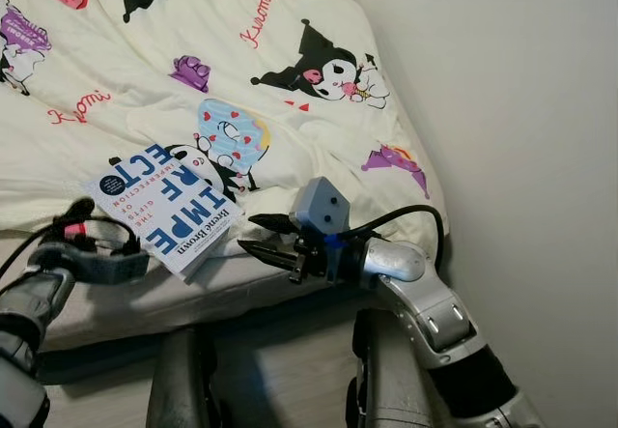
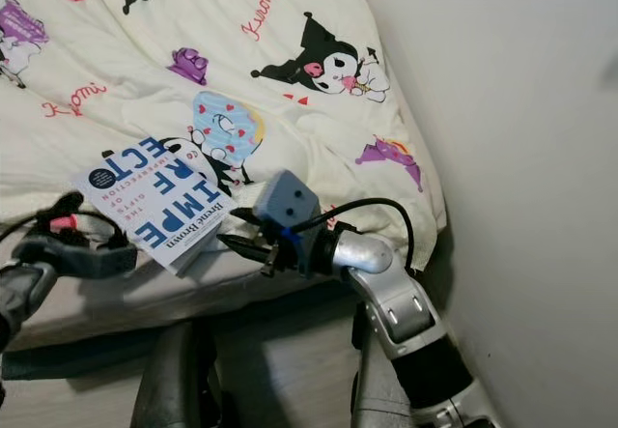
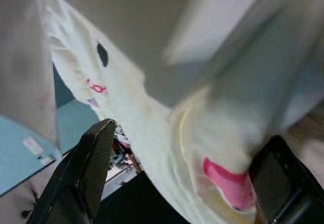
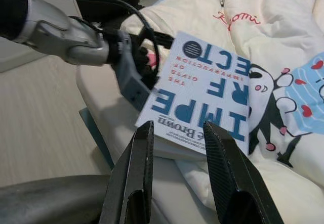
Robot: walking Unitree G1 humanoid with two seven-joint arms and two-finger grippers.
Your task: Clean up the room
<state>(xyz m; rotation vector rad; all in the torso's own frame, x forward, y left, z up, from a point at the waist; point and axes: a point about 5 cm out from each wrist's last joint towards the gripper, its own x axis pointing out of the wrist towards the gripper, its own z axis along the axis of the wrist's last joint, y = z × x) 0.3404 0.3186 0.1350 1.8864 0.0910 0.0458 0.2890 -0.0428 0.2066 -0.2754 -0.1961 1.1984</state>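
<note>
The book (image 1: pixel 166 208) lies face up on the edge of the bed (image 1: pixel 145 302), partly on the cartoon-print duvet (image 1: pixel 290 90), its near corner jutting over the mattress side, between the 2 sets of fingers. The right gripper (image 1: pixel 263 238) points at its top edge from just beside it, its 2 fingers parted a little and holding nothing. The left gripper (image 3: pixel 187 178) sits at the book's other side, fingers spread wide, with duvet cloth between them. A nudge from either side could, I'd judge, tip the overhanging book to the floor, or the fingers could pinch duvet instead.
</note>
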